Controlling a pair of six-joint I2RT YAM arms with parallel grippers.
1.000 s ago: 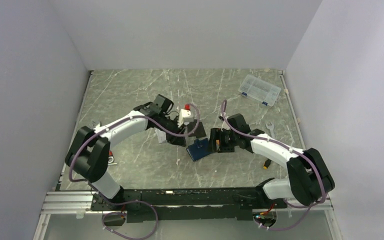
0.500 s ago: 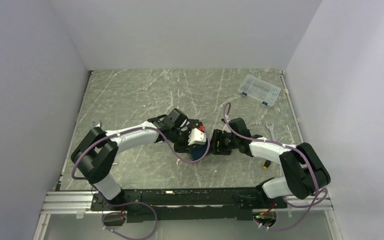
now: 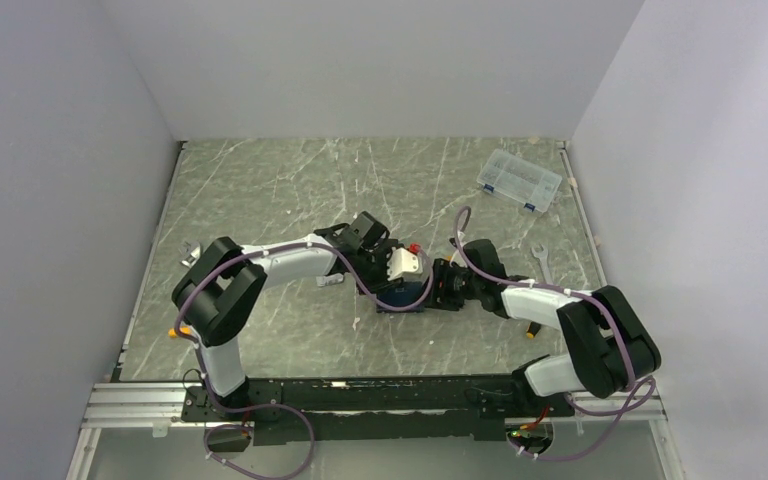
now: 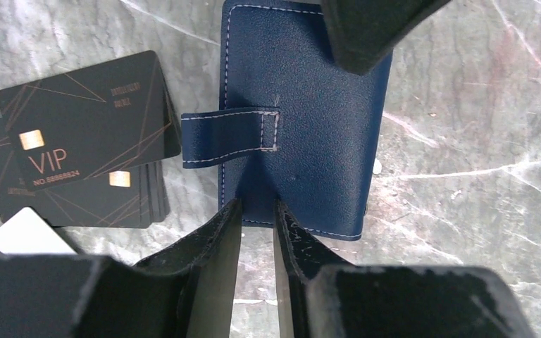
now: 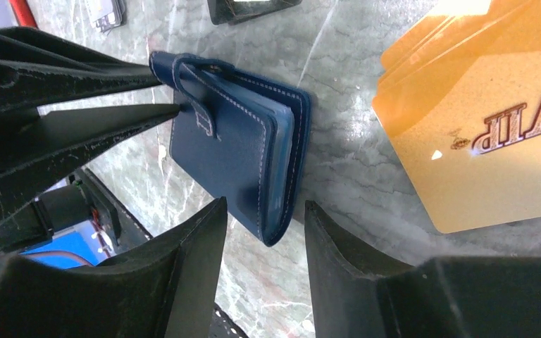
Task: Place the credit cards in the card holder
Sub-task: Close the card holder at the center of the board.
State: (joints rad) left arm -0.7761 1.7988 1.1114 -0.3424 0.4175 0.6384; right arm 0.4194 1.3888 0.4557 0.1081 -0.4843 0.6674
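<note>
The card holder (image 4: pixel 310 141) is a navy wallet lying closed on the marble, its snap tab (image 4: pixel 229 137) sticking out to one side. My left gripper (image 4: pixel 257 208) has its fingers a narrow gap apart, tips at the holder's near edge, with bare table showing between them. My right gripper (image 5: pixel 264 208) is open, its jaws either side of the holder's (image 5: pixel 239 155) corner, where light blue inner leaves show. Orange-gold credit cards (image 5: pixel 486 120) lie beside it. A fanned stack of black VIP cards (image 4: pixel 77 141) and a white card (image 4: pixel 25 236) lie left of the holder.
A clear plastic organiser box (image 3: pixel 520 180) sits at the back right. A small wrench (image 3: pixel 540 255) and a yellow-handled tool (image 3: pixel 530 328) lie by the right arm. A small orange item (image 3: pixel 175 330) lies near the left arm's base.
My left arm has swung right and come down over the card holder. My right gripper's jaws have narrowed around the holder's corner.
</note>
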